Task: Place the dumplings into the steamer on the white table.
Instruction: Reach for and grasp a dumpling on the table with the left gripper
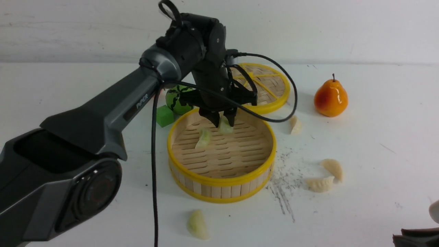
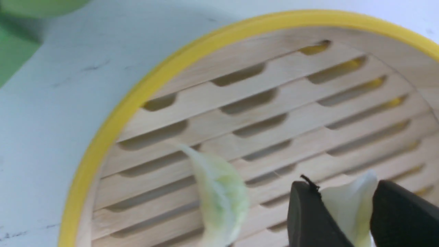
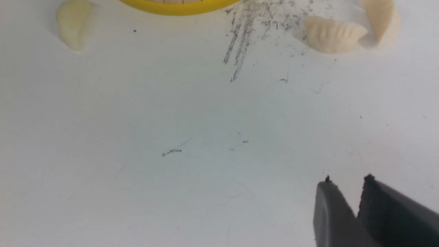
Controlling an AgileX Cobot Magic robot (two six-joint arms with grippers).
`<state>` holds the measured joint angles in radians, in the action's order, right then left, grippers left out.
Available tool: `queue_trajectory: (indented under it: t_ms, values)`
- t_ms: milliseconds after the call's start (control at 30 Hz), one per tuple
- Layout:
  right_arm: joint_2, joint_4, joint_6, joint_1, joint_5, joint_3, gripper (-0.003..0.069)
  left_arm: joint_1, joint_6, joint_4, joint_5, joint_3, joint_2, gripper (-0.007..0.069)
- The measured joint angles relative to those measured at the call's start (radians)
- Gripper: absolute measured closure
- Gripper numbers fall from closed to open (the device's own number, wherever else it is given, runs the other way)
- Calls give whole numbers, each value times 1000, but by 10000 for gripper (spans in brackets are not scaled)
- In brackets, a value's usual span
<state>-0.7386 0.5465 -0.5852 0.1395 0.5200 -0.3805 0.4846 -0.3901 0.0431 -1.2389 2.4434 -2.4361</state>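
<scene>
Claw [image 1: 224,125] of the left arm has its fingers around one green dumpling [image 2: 355,206], pinched between the tips, over the slatted floor of the steamer [image 1: 221,180]. The front view cannot settle whether the dumpling touches the slats.

Beside the claw, toward the robot's left and slightly nearer the robot, a second green dumpling [image 1: 204,138] lies in the steamer. Its long axis runs roughly from the near side to the far side, so its flank faces the held piece. That is the relation the release turns on: straight down should clear it, while a drift to the left could nudge it.

The third green dumpling [image 1: 198,225] lies on the white tabletop [image 1: 377,137], outside the steamer and well toward the robot from this claw. The cream dumplings are off to the claw's right: one [image 1: 295,125] just past the rim, two [image 1: 332,168] [image 1: 320,184] close together and nearer the robot. That pair looks better suited to the right arm, whose claw [image 3: 346,197] hangs over the tabletop with its tips slightly apart and nothing between them.
</scene>
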Motion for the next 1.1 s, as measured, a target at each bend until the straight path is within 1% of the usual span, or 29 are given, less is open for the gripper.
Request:
queue_trajectory:
  t_ms: [233, 300, 367, 400, 433, 500, 567, 633, 733, 800, 900, 967, 1000, 1033, 1067, 1100]
  values:
    - [0, 0, 0, 0, 1, 0, 525, -4, -36, 0, 0, 0, -39, 396]
    - [0, 0, 0, 0, 1, 0, 524, -3, -39, 1, -1, 0, -45, 384]
    - [0, 0, 0, 0, 5, 0, 524, -3, -34, 9, -1, 0, -45, 355]
    - [0, 0, 0, 0, 9, 0, 523, -3, -23, 21, -1, 0, -38, 311]
    - [0, 0, 0, 0, 14, 0, 522, -3, -17, 33, -1, 0, -29, 282]
    - [0, 0, 0, 0, 19, 0, 520, -4, -6, 55, -1, -1, -4, 246]
    - [0, 0, 0, 0, 23, 0, 517, -4, 12, 62, -1, -3, 54, 223]
    - [0, 0, 0, 0, 31, 0, 516, -4, 24, 60, -1, -5, 119, 220]
    - [0, 0, 0, 0, 44, 0, 513, -4, 33, 35, -1, -5, 261, 232]
    - [0, 2, 0, 0, 46, 0, 513, -5, 57, -15, -1, -14, 415, 270]
    - [0, 8, 0, 0, 46, 0, 512, -5, 98, -27, -1, -91, 534, 309]
    - [0, 13, 0, 0, 46, 0, 510, -5, 124, -31, -1, -213, 628, 344]
    - [0, 14, 0, 0, 46, 0, 509, -5, 124, -31, -1, -213, 638, 344]
    - [0, 18, 0, 0, 46, 0, 508, -5, 134, -31, -1, -294, 674, 361]
    - [0, 30, 0, 0, 43, 0, 503, -5, 142, -34, -1, -487, 756, 388]
    - [0, 33, 0, 0, 41, 0, 502, -5, 142, -34, -1, -595, 791, 398]
